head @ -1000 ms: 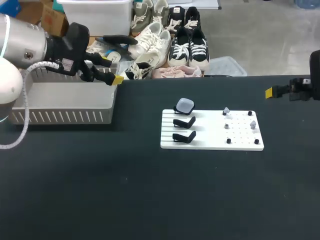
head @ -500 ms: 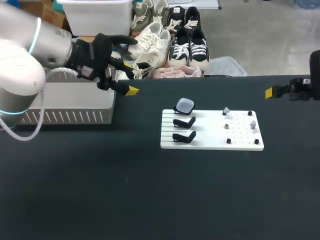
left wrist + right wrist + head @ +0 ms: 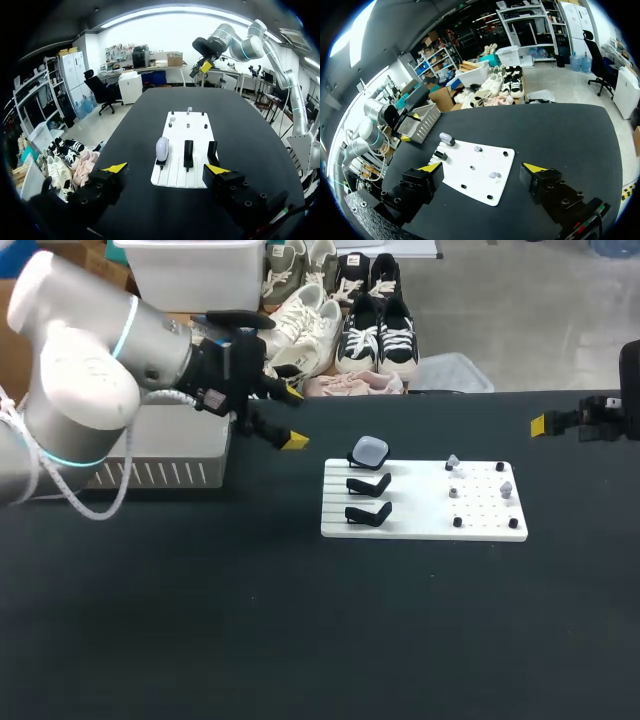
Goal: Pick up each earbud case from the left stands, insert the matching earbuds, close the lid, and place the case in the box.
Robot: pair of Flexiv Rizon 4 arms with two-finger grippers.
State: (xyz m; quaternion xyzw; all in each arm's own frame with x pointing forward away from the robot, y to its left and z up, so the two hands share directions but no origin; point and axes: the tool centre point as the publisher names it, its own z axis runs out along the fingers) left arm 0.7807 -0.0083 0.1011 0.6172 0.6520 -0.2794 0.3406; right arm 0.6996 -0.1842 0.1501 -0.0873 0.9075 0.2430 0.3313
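The left arm has swung away from the grey box (image 3: pixel 130 455) and out over the black table (image 3: pixel 300 640). Its left gripper (image 3: pixel 293 418) now hangs just past the box's near corner, roughly at ten o'clock from the earbud case (image 3: pixel 370 450) and not touching it. The right arm has not shifted.

From where I stand, the left gripper's (image 3: pixel 166 168) yellow-tipped fingers are spread wide with nothing between them. In the wrist view the white board (image 3: pixel 175 176) lies straight ahead at twelve o'clock.

The pale earbud case (image 3: pixel 162 148) sits with its lid down on the farthest of three black stands along the board's nine o'clock side. The other two stands (image 3: pixel 368 484) (image 3: pixel 368 513) carry nothing.

Two small pale earbuds (image 3: pixel 452 461) (image 3: pixel 506 488) rest on the pegged half of the board, at its three o'clock side, well apart from the case.

The right gripper (image 3: pixel 560 423) hovers above the table's three o'clock edge, at about two o'clock from the board (image 3: pixel 420 530). Its own view shows the right gripper (image 3: pixel 482 167) parted too, holding nothing, with the case (image 3: pixel 445 136) and box (image 3: pixel 422 122) beyond the board.
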